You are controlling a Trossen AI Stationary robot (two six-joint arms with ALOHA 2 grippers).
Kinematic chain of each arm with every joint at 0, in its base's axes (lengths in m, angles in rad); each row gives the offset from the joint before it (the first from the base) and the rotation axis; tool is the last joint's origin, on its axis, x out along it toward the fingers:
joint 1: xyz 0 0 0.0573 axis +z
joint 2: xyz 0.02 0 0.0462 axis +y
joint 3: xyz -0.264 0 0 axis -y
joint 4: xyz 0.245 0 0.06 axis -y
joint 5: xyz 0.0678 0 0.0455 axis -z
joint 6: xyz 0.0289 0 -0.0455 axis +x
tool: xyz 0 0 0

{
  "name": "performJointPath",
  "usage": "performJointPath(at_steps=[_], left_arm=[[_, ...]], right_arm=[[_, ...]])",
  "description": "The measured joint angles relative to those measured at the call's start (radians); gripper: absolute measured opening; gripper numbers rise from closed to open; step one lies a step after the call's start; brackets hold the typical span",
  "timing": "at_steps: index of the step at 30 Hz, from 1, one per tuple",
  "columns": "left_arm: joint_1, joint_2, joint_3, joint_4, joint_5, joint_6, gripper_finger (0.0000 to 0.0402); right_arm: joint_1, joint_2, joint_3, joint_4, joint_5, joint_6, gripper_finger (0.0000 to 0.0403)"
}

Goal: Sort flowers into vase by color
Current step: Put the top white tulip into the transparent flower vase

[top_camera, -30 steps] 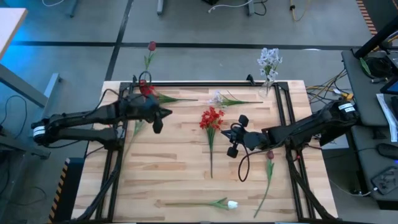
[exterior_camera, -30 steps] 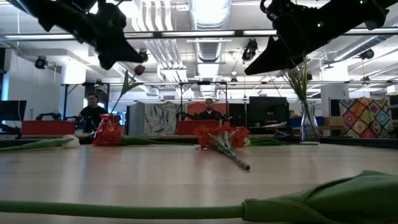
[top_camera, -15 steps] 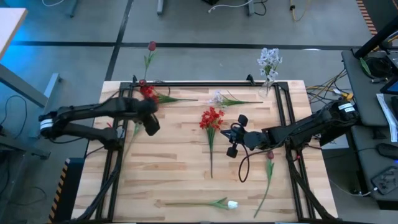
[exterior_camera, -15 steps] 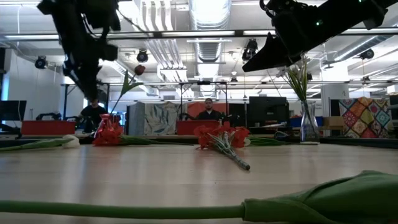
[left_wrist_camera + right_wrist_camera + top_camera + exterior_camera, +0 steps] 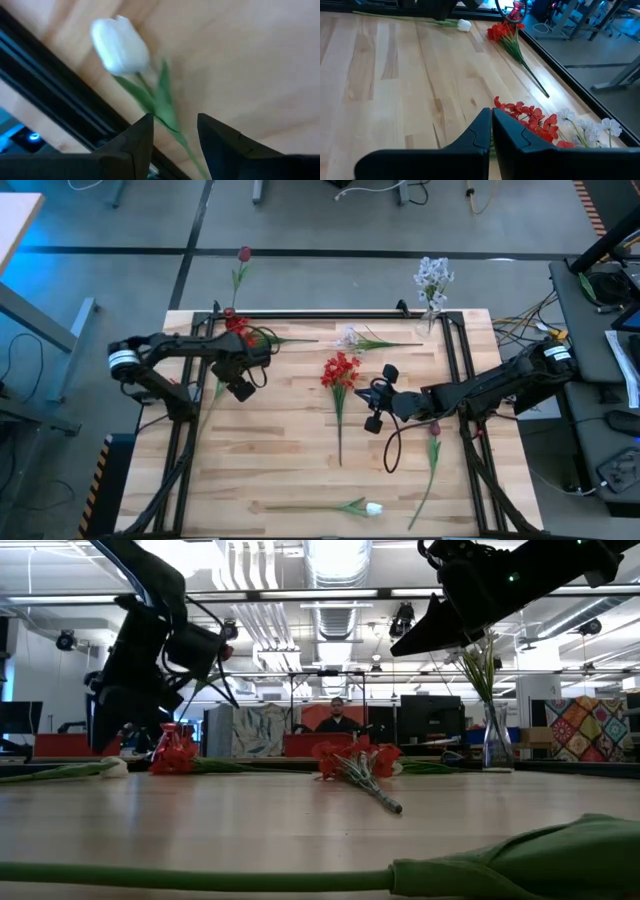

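Left gripper [image 5: 175, 120] is hanging over the desk's left edge with its fingers parted and empty, a white tulip [image 5: 120, 47] lying just beyond them against the rail. Right gripper [image 5: 374, 406] is waiting closed and empty mid-desk beside a red cluster [image 5: 340, 370]. A clear vase [image 5: 432, 315] at the far right corner is holding a pale blue-white spray [image 5: 433, 277]. Since a second ago, the left arm is folding back and its fingers are opening.

My left gripper [image 5: 243, 389] has swung down, jaws now parted, over the white cloth tulip [image 5: 120, 46].
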Motion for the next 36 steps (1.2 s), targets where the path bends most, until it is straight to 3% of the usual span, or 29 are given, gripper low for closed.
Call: performJointPath(at_steps=[12, 19, 30, 36], left_arm=[[0.137, 0.008, -0.033, 0.074, -0.016, 0.067, 0.0134], [0.166, 0.008, -0.09, 0.167, 0.095, 0.107, 0.0134], [0.202, 0.008, -0.095, 0.184, 0.023, 0.133, 0.0134], [0.24, 0.007, -0.096, 0.184, 0.035, 0.139, 0.0134]], right_arm=[[0.0, 0.0, -0.004, -0.008, 0.0, -0.002, 0.0009], [0.0, 0.0, -0.004, -0.008, 0.0, -0.002, 0.0009], [0.0, 0.0, -0.005, -0.008, 0.0, -0.011, 0.0009], [0.0, 0.0, -0.005, -0.008, 0.0, -0.025, 0.0009]])
